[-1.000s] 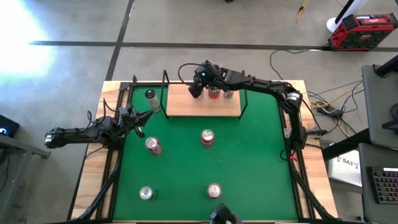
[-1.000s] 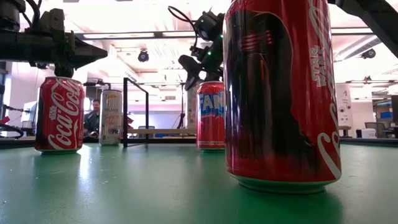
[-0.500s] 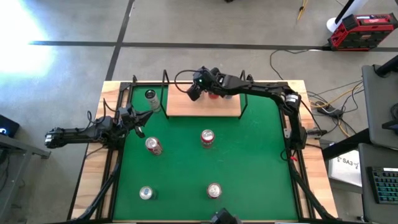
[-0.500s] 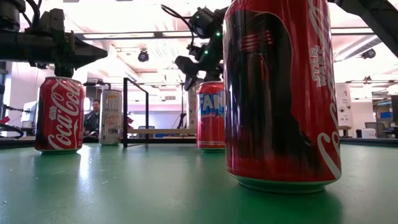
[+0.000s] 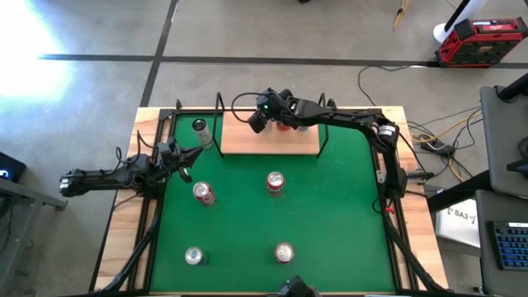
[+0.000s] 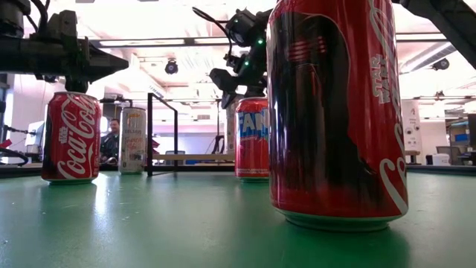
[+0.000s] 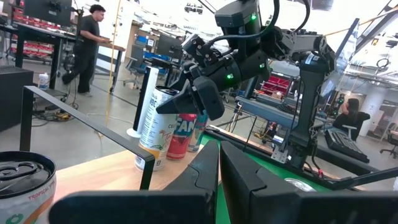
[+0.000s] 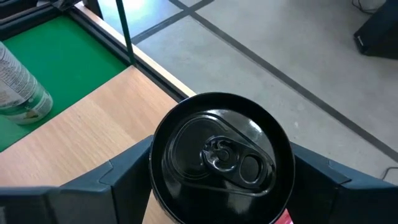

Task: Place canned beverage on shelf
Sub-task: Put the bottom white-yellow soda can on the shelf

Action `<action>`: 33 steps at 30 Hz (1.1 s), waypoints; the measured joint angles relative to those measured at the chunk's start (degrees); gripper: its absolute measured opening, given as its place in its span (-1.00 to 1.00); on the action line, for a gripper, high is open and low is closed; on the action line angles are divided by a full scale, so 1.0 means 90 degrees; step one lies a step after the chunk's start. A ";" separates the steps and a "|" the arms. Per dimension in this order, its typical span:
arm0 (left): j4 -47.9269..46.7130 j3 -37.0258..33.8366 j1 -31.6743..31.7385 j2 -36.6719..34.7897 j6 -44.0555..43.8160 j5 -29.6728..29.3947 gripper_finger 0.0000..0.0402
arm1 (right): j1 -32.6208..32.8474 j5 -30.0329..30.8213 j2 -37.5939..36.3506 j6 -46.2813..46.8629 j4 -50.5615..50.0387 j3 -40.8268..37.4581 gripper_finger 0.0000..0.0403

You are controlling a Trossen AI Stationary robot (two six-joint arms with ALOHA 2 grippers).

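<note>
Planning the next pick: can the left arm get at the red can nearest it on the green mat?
Probably yes: the left pincer, shut, sits just beside that upright red can, with bare mat between.

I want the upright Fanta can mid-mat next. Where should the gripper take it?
Grip the Fanta can across its round side wall, about mid-height, coming in level from the right. It stands upright with open green mat on that side, so the fingers should probably slide past unblocked.

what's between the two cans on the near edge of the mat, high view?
Nothing. In the high view, the stretch between the near-left can and the near-right can is bare green mat.
</note>
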 joint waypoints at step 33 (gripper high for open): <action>0.0000 -0.0002 0.0001 -0.0001 0.0000 0.0001 -1.00 | -0.0002 -0.0117 0.0012 -0.0002 0.0184 0.0005 0.56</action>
